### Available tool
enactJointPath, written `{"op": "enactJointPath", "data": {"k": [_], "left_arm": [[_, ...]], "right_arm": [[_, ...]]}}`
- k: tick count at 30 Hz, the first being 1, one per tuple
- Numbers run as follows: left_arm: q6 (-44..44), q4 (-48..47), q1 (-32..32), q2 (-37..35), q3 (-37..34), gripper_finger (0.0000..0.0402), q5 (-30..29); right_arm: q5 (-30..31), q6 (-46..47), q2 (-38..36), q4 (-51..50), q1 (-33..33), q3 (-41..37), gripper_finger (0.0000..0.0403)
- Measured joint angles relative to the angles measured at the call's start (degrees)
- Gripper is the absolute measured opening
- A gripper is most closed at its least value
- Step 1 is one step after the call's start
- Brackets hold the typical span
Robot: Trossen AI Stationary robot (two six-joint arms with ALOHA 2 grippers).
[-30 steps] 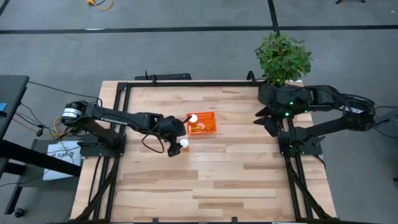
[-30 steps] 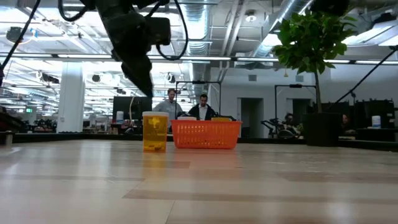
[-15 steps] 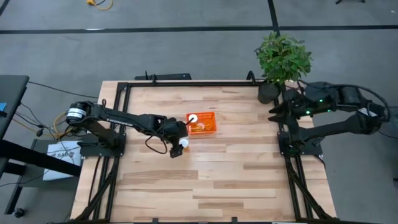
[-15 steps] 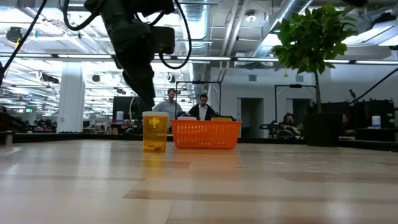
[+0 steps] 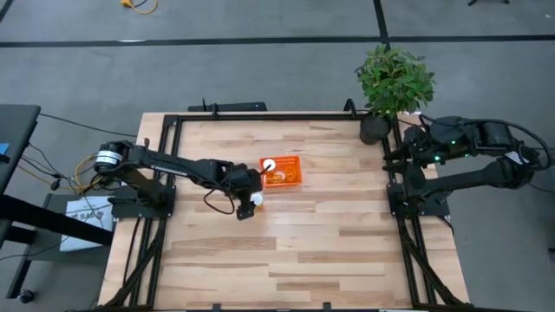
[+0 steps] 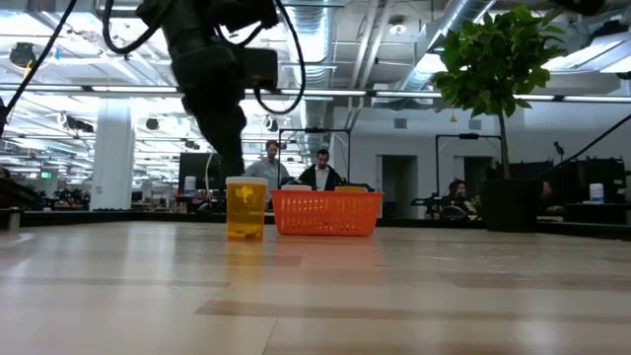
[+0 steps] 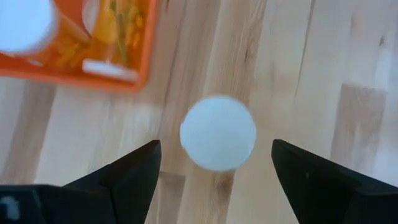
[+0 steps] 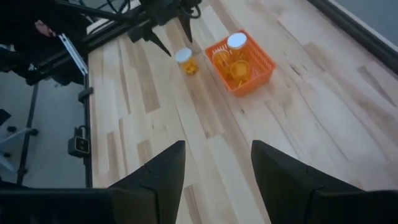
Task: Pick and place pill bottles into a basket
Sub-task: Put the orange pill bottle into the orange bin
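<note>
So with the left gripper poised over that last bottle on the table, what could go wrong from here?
1. The left gripper is open above the pill bottle, which shows slightly off-centre between the fingers; a finger could clip the cap and tip it.
2. The bottle stands close beside the basket, so a finger may snag the mesh wall.

No readable text, brand, number or sign in any view. Pill bottle (image 6: 245, 208) beside basket (image 6: 326, 213): yellowish marking on body, illegible. Bottles inside basket in left wrist view: label patches blurred, unreadable. White sheet (image 5: 85, 213) on dark raised surface by left arm base: dark print, too small to read.
</note>
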Motion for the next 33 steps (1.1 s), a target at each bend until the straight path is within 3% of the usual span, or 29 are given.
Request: {"op": "enactJointPath", "data": {"k": [33], "left_arm": [[9.4, 1.3, -0.3, 2.7, 0.0, 0.0296, 3.2]], "right_arm": [[0.0, 1.6, 0.0, -0.9, 0.0, 0.0, 0.0178]]}}
